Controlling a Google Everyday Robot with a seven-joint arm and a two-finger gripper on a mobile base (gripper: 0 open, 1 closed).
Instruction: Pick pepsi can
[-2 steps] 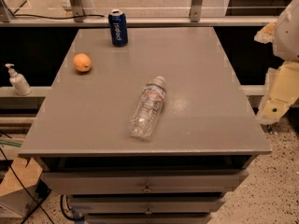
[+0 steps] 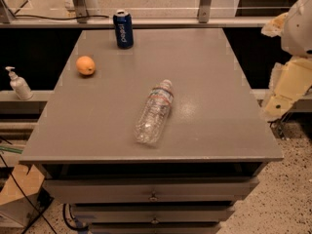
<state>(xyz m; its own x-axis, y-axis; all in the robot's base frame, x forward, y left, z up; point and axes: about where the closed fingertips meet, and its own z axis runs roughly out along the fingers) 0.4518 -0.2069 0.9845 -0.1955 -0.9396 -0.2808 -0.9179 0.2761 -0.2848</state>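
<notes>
The pepsi can [image 2: 123, 29] is standing upright at the far left of the grey surface [image 2: 214, 77], close to the back edge, with its white lettering running down the side facing us and its silver top showing. Nothing is touching it. An orange [image 2: 86, 65] is sitting nearer to us and a little left of the can, apart from it. A clear water bottle [image 2: 155, 112] is lying on its side around the middle of the surface, its cap pointing toward the far side. Over on the right, the cream-coloured hand [image 2: 285, 94] is hanging beyond the surface's right edge, well apart from the can and partly cut off by the frame. I cannot tell how far open it is, and nothing is showing in its grip. A white pump bottle [image 2: 18, 83] is standing on the ledge at far left.
</notes>
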